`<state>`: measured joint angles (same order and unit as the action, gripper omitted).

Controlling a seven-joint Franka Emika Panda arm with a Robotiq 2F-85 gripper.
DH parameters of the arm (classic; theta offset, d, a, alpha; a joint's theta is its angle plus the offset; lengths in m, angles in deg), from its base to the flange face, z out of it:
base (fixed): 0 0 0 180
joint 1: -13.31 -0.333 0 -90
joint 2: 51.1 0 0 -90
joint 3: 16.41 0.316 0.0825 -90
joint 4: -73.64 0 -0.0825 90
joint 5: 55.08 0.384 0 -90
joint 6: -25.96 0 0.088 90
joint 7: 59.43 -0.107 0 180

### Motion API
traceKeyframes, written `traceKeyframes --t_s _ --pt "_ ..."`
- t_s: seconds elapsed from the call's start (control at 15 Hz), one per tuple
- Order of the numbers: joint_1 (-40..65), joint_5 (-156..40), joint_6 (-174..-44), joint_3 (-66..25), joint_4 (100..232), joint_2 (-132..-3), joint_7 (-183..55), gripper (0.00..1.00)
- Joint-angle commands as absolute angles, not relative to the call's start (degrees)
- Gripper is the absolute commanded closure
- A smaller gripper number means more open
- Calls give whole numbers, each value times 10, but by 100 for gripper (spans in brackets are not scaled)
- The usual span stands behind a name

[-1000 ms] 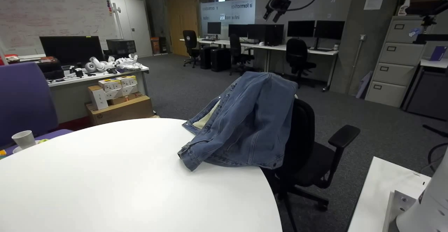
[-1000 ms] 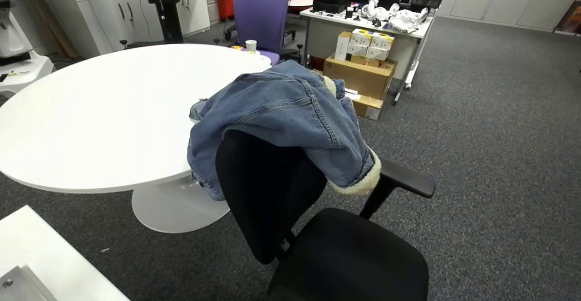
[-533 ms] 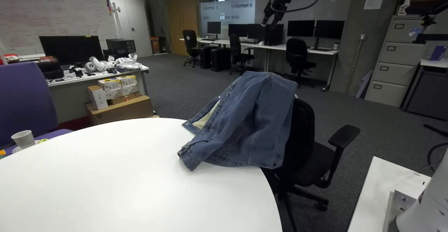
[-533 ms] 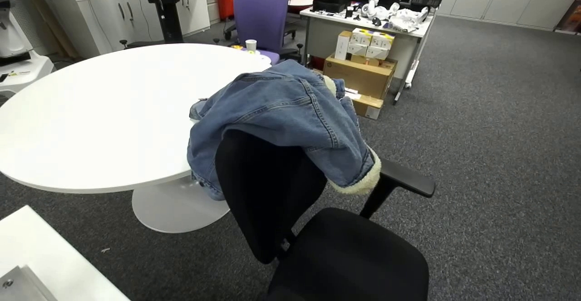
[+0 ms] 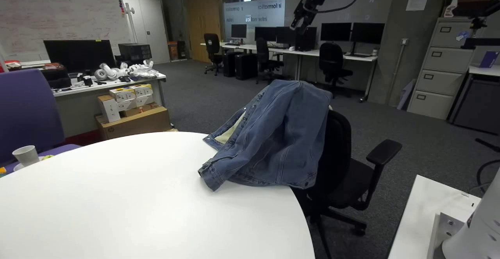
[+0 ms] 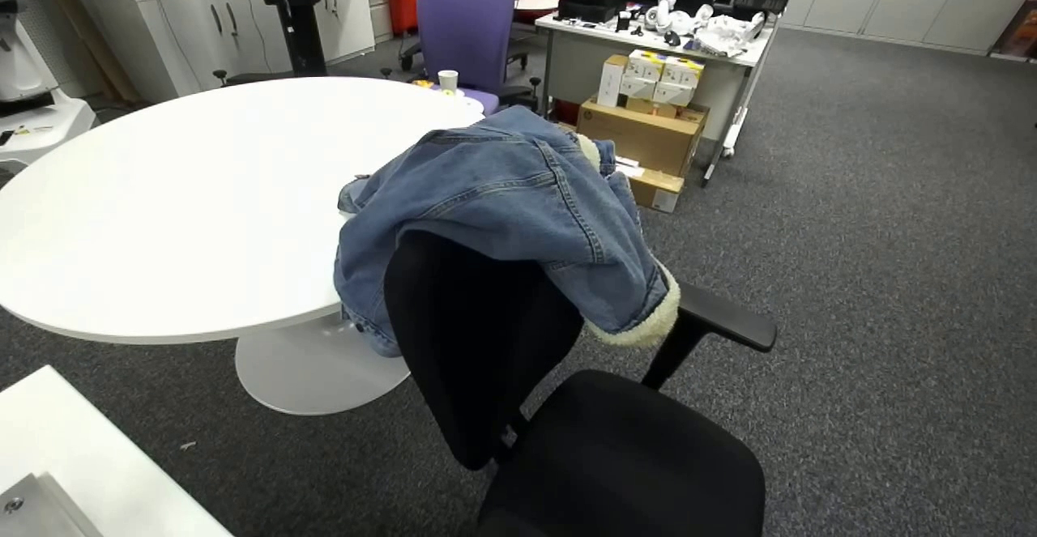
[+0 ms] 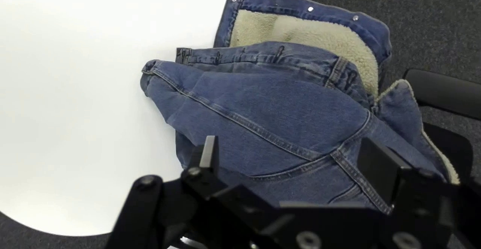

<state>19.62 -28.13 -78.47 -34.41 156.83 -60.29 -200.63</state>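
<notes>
A blue denim jacket with a cream fleece lining lies over the backrest of a black office chair (image 5: 339, 145). The jacket (image 5: 269, 142) spreads onto the white round table (image 5: 129, 196); it also shows in the other exterior view (image 6: 494, 189) and the wrist view (image 7: 263, 102). My gripper (image 5: 297, 29) is high above the jacket in an exterior view, apart from it. In the wrist view the gripper (image 7: 287, 142) has its two fingers wide apart, with nothing between them and the denim seams beyond. The fleece-lined collar (image 6: 648, 318) hangs beside the chair's armrest (image 6: 725, 318).
A purple chair (image 6: 466, 27) with a white cup (image 6: 448, 81) on it stands beyond the table. A desk with cardboard boxes (image 6: 640, 136) below it stands behind. A white stand (image 5: 437, 200) carries the arm's base (image 5: 478, 224). A grey filing cabinet (image 5: 441, 71) stands further back.
My gripper has moved slightly down and to the left in an exterior view and has turned a little. The jacket, chair and table have not moved.
</notes>
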Motion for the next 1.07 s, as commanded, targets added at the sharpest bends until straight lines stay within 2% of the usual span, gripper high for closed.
traceKeyframes --t_s 0.0,0.2,0.47,1.0 --pt "193 -258 -814 -328 1600 -570 -1909 0" --pt "178 -222 -806 -312 1628 -551 -1861 0" --pt "190 -257 -786 -264 1677 -529 -1834 0" --pt "186 -374 -737 -237 1747 -506 -1832 0"
